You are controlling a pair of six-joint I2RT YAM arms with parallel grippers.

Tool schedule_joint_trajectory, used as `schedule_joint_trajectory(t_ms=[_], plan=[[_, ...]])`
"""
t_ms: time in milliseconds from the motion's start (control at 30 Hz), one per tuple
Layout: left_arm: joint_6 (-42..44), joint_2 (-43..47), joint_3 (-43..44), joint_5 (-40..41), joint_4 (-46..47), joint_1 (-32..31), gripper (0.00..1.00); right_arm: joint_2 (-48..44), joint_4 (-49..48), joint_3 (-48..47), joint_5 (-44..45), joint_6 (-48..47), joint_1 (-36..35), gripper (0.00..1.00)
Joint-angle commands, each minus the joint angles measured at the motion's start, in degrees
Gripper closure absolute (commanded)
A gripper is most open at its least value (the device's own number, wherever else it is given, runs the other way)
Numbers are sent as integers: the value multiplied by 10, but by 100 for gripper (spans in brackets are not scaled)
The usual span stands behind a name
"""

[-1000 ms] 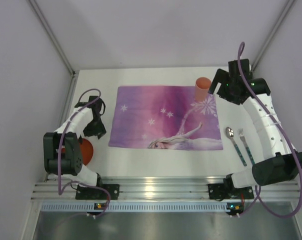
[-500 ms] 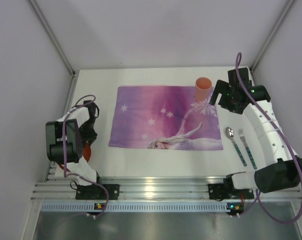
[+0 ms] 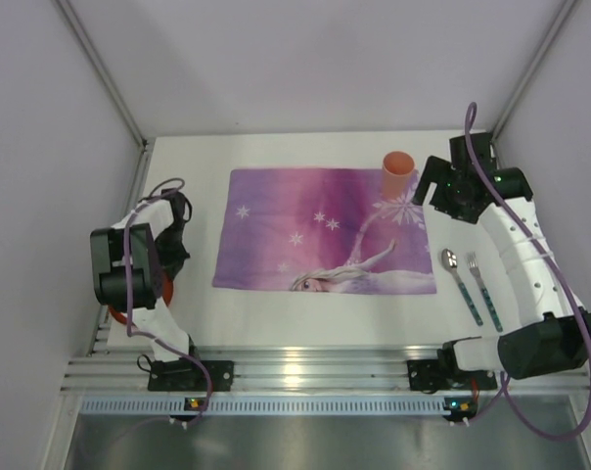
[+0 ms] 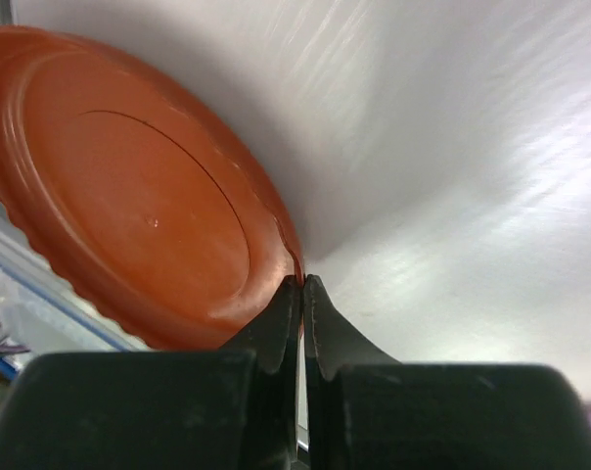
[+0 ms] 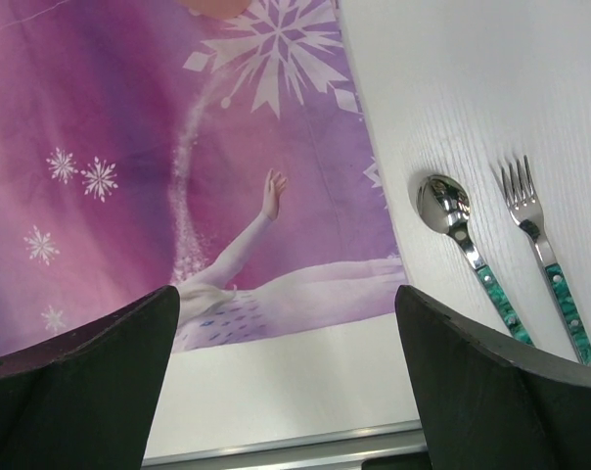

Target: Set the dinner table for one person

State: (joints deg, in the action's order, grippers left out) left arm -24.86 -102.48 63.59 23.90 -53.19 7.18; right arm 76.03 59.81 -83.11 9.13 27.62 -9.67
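The table (image 3: pixel 305 318) is a flat matte white rectangle that fills the overhead view, with my arm bases along its 6 o'clock edge. At its centre lies a thin purple placemat (image 3: pixel 315 225), printed with snowflakes and a princess figure, spread smooth.

At the mat's 8 o'clock, close to the table's left edge, my left gripper (image 4: pixel 301 289) is pinched tight on the rim of a plate (image 4: pixel 129 206). The plate is round, glossy orange-red plastic, with a raised inner ring and a scalloped outer edge. The black fingertips meet on the rim with almost no gap. From overhead the left arm covers most of the plate and only red slivers show. I cannot tell whether the plate lies flat.

My right gripper (image 5: pixel 286 323) hangs spread wide over the mat's right end, holding nothing. At the mat's 1 o'clock corner an orange tapered cup (image 3: pixel 397 171) stands upright, just beside the gripper. At the mat's 3 o'clock a shiny metal spoon (image 3: pixel 460 279) and fork (image 3: pixel 483 289), both with teal patterned handles, lie side by side on bare table, apart from each other.
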Motion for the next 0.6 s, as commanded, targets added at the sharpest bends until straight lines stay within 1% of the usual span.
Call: schedule_joint_trajectory(t_ms=[0,33,67,100,133,167,200,233,267,300,367,400,467,500,533,567], plan=[[4,49,77,-39,-31,-7,100,-29,-4,-12,-17,-1,5,8],[-1,59,118,-45,-40,-14,100,-33,-4,-16,-19,1,5,8],[-4,60,141,-53,-62,-26,100,-35,-3,-19,-25,2,6,8],[-10,60,165,-54,-73,-59,100,-38,-2,-21,-26,2,5,8],[-23,55,214,-52,-85,-72,100,-41,1,-27,-28,4,6,8],[-30,51,239,-49,-96,-105,100,-43,4,-29,-28,5,6,7],[-38,47,264,-39,-103,-151,100,-46,8,-34,-27,6,6,6],[-58,31,309,-40,-110,-174,100,-49,16,-35,-27,7,6,6],[-69,21,332,-46,-113,-196,100,-52,21,-35,-27,8,8,6],[-81,11,353,-64,-119,-237,100,-55,25,-35,-25,9,8,6],[-113,-30,408,-87,-117,-279,100,-68,40,-33,-19,11,13,5],[-127,-46,446,-96,-115,-320,100,-73,44,-29,-16,12,16,5],[-136,-101,490,-102,-114,-357,100,-91,60,-21,-10,10,24,4],[-140,-121,511,-104,-114,-390,100,-98,66,-14,-9,7,27,4],[-142,-160,554,-115,-116,-403,100,-113,79,-11,-6,6,35,4],[-145,-182,576,-120,-118,-417,100,-121,86,-7,1,5,39,4]])
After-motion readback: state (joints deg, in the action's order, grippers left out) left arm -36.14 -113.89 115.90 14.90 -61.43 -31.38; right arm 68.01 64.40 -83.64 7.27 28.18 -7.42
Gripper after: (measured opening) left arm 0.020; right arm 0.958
